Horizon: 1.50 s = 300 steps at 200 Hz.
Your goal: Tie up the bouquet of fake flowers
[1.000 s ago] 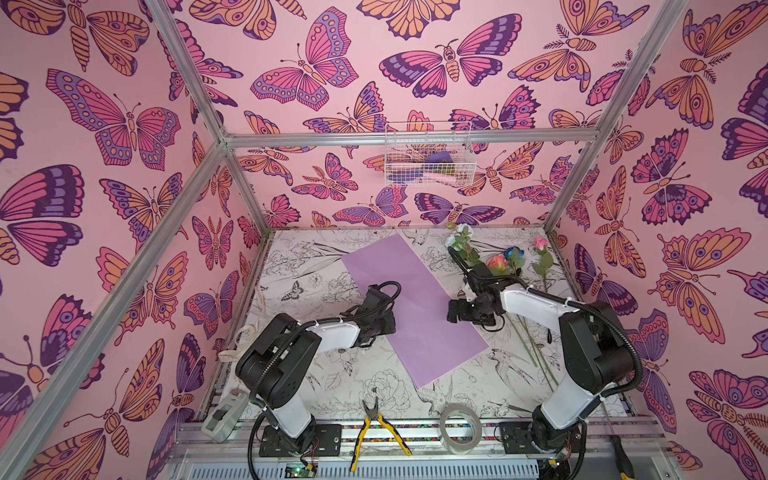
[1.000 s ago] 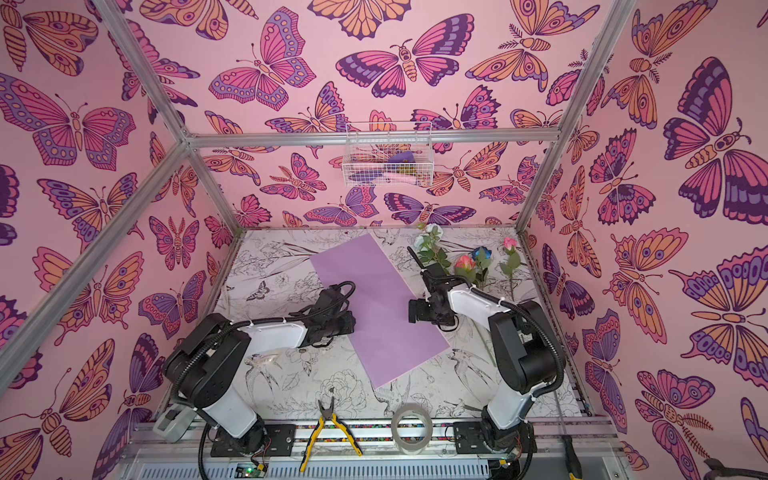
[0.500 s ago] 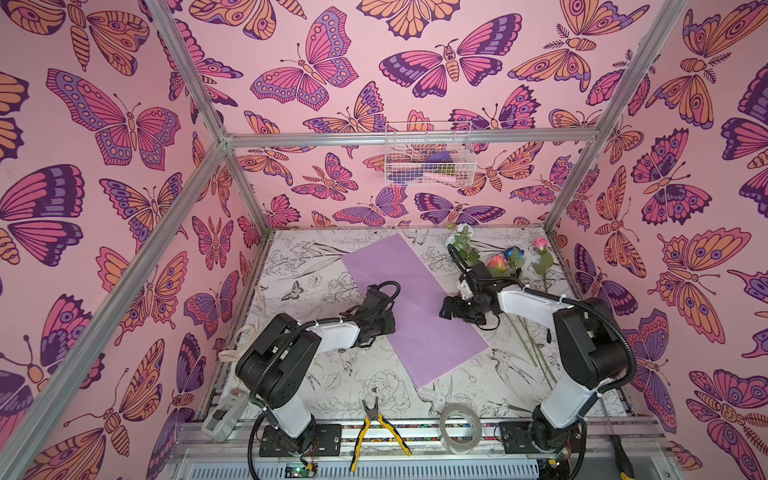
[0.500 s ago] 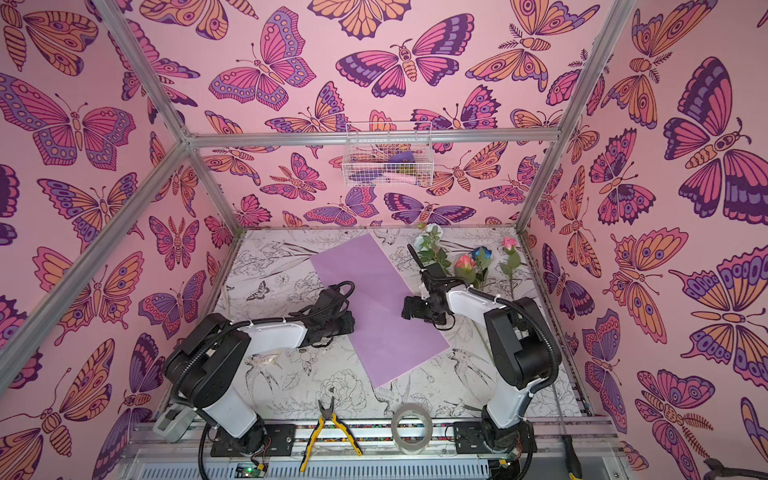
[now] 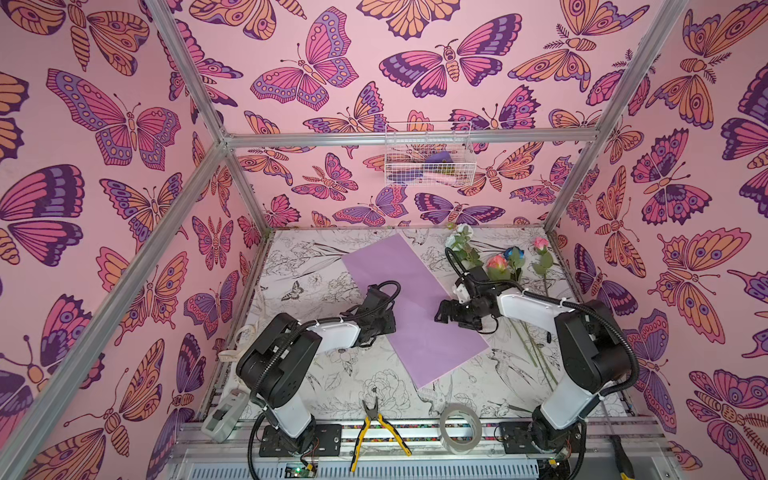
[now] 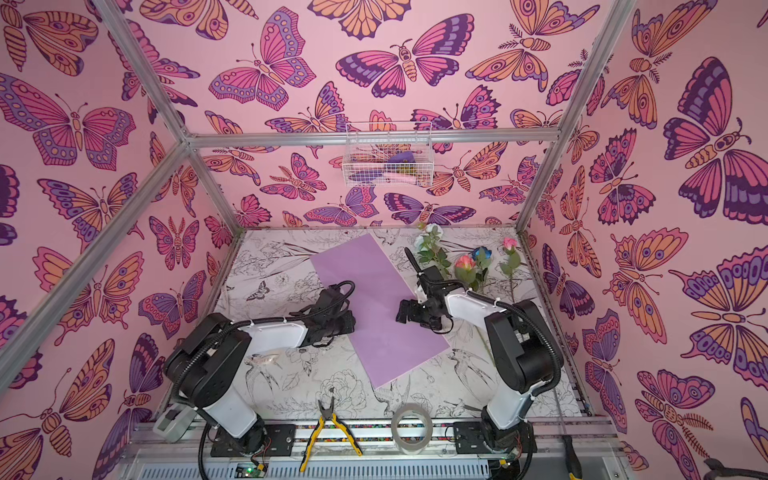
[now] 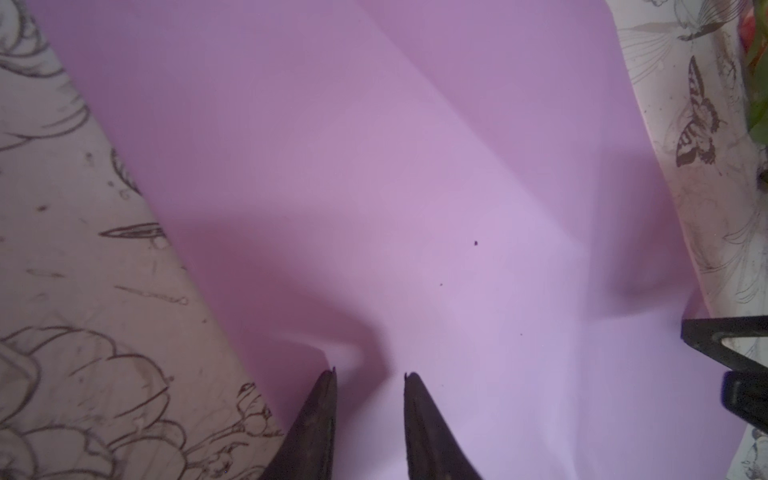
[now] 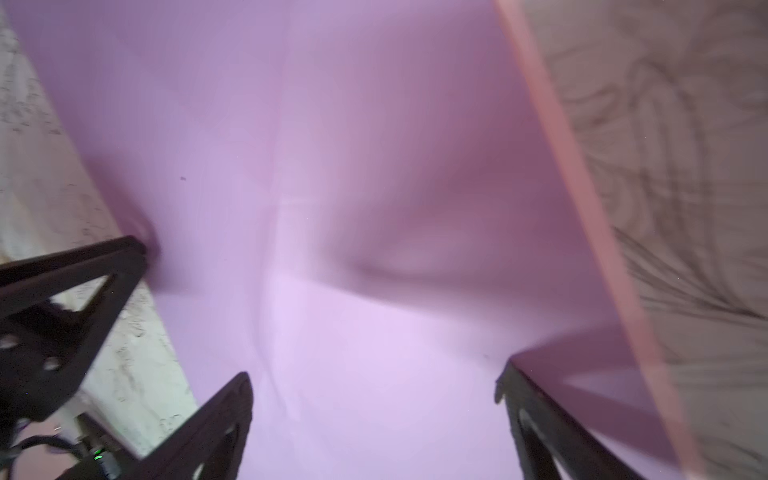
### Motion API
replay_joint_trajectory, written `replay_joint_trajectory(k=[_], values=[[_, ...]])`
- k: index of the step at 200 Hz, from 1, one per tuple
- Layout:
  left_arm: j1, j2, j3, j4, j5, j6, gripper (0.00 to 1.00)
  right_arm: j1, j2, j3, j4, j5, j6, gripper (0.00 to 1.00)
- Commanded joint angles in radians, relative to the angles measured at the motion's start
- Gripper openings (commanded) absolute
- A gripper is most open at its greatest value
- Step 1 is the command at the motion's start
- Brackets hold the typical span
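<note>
The bouquet's lilac paper (image 5: 409, 291) (image 6: 374, 291) lies as a flat sheet slanting across the table. The fake flowers lie to its right, apart from it: white (image 5: 461, 231), coral-pink (image 5: 497, 262), blue (image 5: 513, 253) and pink (image 5: 540, 243) heads, stems toward the front. My left gripper (image 5: 391, 324) (image 7: 370, 374) sits low at the sheet's left edge, jaws narrowly open, and the paper bulges up by one fingertip. My right gripper (image 5: 440, 312) (image 8: 374, 386) stands wide open over the sheet's right edge, whose pink underside (image 8: 582, 208) shows.
Yellow-handled pliers (image 5: 376, 424), a tape roll (image 5: 459, 424) and a tape dispenser (image 5: 222, 417) lie along the front rail. A cream ribbon (image 5: 235, 347) lies by the left wall. A wire basket (image 5: 428, 158) hangs on the back wall.
My right gripper has shifted slightly left over the paper's right edge. The left arm, the sheet and the flowers have stayed where they were.
</note>
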Motion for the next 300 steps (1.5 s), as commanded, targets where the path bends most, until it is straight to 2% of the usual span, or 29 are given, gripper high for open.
replay_joint_trajectory(k=[1,19,46,65,107,145,202,211,230,257,300], values=[[-0.007,-0.002,-0.033,-0.069,-0.006,-0.021,0.35,0.000,-0.027,0.063,-0.169,0.204,-0.093,0.98],[-0.007,-0.014,-0.037,-0.075,-0.008,-0.032,0.37,-0.007,-0.001,0.079,-0.190,0.278,-0.123,0.99],[-0.007,-0.008,-0.034,-0.083,0.001,-0.040,0.38,-0.018,0.048,0.087,-0.184,0.268,-0.128,1.00],[-0.009,0.007,-0.031,-0.093,0.010,-0.049,0.38,-0.019,0.077,0.071,-0.164,0.200,-0.105,1.00],[-0.012,0.034,-0.035,-0.093,0.013,-0.062,0.38,0.002,0.089,-0.041,-0.046,-0.038,-0.007,0.94],[-0.015,0.058,-0.019,-0.091,0.016,-0.054,0.37,0.050,0.098,-0.078,0.034,-0.142,0.058,0.94],[-0.018,0.092,-0.003,-0.086,0.026,-0.051,0.36,0.082,0.111,-0.063,0.079,-0.184,0.111,0.91],[-0.018,0.079,-0.003,-0.087,0.029,-0.041,0.35,0.085,0.105,-0.062,0.080,-0.181,0.115,0.91],[-0.018,0.020,-0.014,-0.104,0.029,-0.043,0.43,0.084,0.060,-0.045,0.025,-0.113,0.097,0.91],[-0.020,-0.096,-0.024,-0.215,0.002,-0.086,0.61,0.082,-0.010,-0.007,-0.078,-0.006,0.042,0.92],[-0.040,-0.221,-0.072,-0.295,0.015,-0.198,0.72,0.058,-0.081,0.020,-0.171,0.126,-0.001,0.94]])
